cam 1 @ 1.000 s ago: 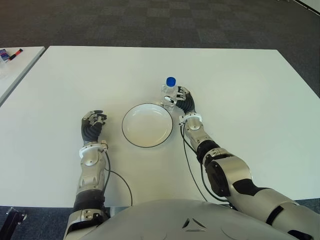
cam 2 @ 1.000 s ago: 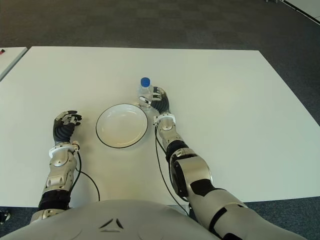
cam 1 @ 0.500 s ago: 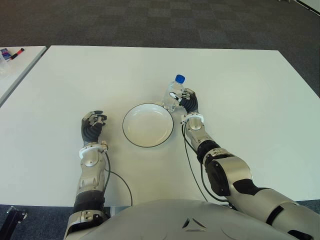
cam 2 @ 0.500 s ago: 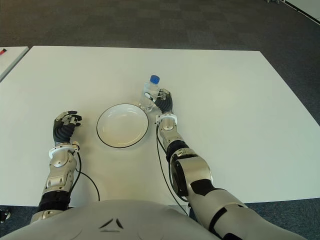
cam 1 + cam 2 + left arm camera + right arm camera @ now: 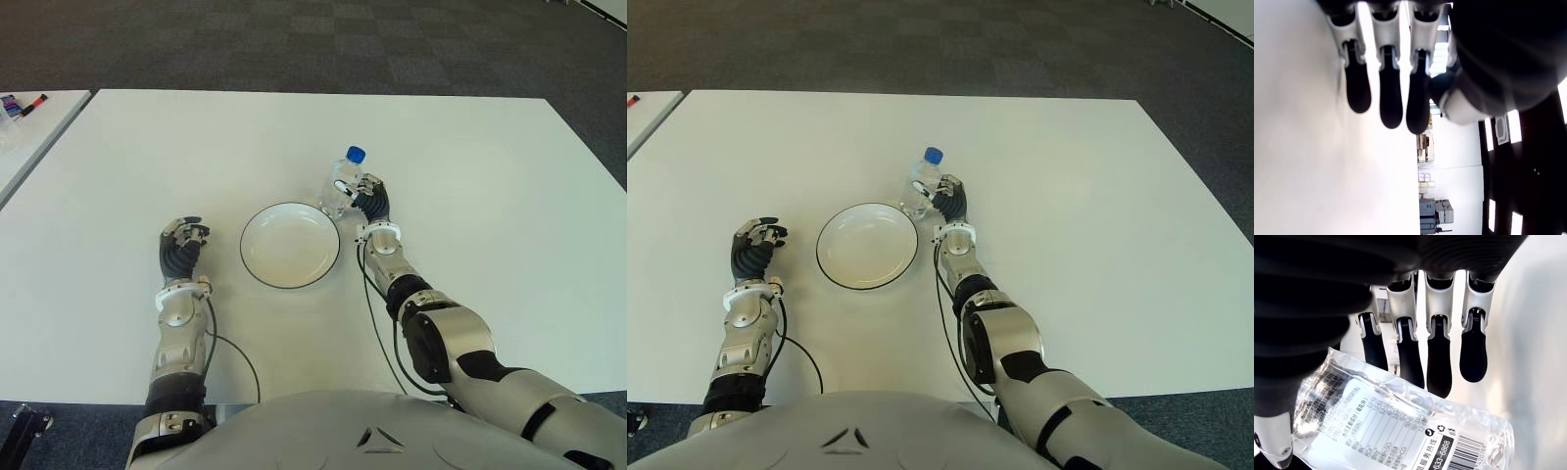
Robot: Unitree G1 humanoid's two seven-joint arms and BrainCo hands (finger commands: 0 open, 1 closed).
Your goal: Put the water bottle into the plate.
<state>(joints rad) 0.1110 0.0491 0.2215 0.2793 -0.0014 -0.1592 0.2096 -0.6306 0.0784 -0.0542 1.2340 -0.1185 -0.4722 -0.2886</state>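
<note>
Clear plastic water bottle with blue cap, tilted, held by right hand just beyond the far right rim of the plate. Bottle base shows left of the hand, by the plate rim; whether it touches the counter cannot be told. Right wrist view: fingers curled around the labelled bottle body, thumb opposite, pinching it. Plate is white with a dark rim, nothing in it. Left hand shows left of the plate, fingers curled together, holding nothing. Second counter edge is cut off at far left.
</note>
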